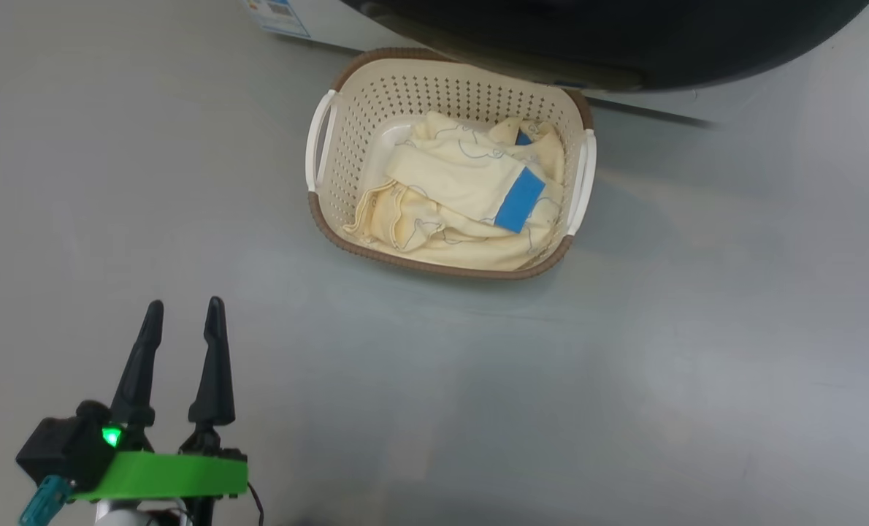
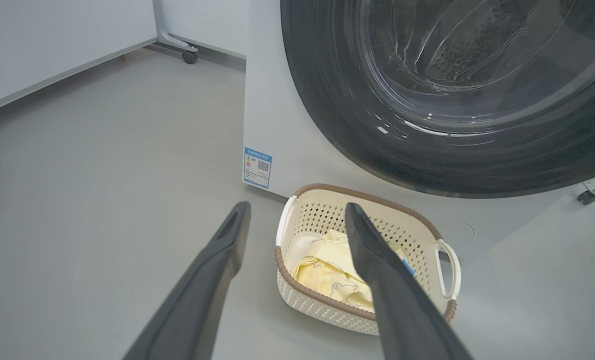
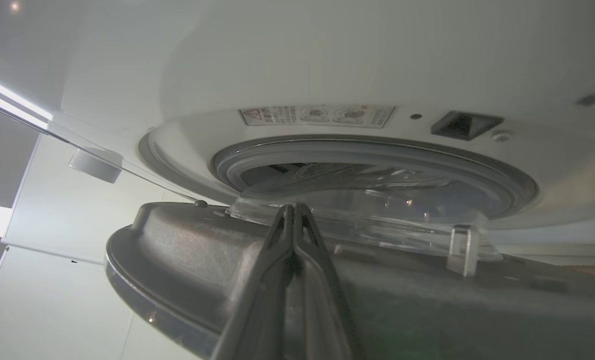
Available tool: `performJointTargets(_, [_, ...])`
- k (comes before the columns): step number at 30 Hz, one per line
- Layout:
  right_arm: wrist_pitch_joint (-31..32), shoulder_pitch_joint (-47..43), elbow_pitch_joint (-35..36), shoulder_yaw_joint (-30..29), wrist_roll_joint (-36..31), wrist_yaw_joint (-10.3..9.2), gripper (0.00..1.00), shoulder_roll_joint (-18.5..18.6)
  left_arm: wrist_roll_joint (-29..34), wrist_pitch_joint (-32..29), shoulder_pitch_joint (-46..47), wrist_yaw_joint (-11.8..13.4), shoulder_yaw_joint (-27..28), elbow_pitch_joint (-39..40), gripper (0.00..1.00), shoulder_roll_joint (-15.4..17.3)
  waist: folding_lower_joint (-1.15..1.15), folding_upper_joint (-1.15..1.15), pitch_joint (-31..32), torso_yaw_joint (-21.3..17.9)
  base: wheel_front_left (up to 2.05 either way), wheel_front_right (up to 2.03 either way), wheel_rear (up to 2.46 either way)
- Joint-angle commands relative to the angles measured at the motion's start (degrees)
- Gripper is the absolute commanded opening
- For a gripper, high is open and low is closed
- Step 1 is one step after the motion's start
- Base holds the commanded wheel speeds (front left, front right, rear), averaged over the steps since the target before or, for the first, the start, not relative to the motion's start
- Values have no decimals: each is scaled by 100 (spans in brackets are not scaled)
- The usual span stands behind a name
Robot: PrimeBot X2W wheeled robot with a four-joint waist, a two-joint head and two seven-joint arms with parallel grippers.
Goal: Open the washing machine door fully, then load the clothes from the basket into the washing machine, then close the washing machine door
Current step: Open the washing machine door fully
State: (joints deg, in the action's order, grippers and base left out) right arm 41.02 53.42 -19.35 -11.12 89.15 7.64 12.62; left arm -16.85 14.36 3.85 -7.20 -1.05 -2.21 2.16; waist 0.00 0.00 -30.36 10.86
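Observation:
The basket (image 1: 347, 146) stands on the grey floor, holding the cream-yellow clothes (image 1: 456, 197) with a blue patch. Just behind it hangs the black ring of the washing machine door (image 1: 624, 44). My left gripper (image 1: 185, 303) is open and empty, low at the left, well short of the basket. In the left wrist view, the left gripper (image 2: 297, 206) points at the basket (image 2: 327, 310), the clothes (image 2: 327, 275) and the door (image 2: 327, 125) on the white washing machine (image 2: 277, 100). My right gripper (image 3: 293, 207) is shut, lying along the door's dark inner rim (image 3: 177, 245), which stands ajar from the grey gasket (image 3: 377, 150).
A blue sticker (image 2: 257, 167) marks the washer's lower corner. A white panel (image 2: 52, 50) on a caster (image 2: 190, 56) stands to the left. Another caster (image 2: 588, 195) sits at the washer's right. Open grey floor (image 1: 478, 409) lies between me and the basket.

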Motion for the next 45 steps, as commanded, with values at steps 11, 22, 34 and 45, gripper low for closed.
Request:
performJointTargets(11, [272,-651,201,730,-108,-15,0,-339,-147,63,56,4,160,-62,100,72,0,0,576,-180,0,0,0])
performJointTargets(22, [554,-1278,262,1394,-50,-15,0,-615,-175,63,17,-9,164,-179,100,72,0,0,1033,-272,0,0,0])
performJointTargets(34, [619,-1931,612,2286,92,-15,0,-924,-153,63,-66,-17,142,-212,100,72,0,0,1506,-233,0,0,0])
performJointTargets(45, [215,-2201,739,3294,432,-15,0,-972,-227,63,-89,-20,18,-236,100,72,0,0,1841,28,0,0,0])
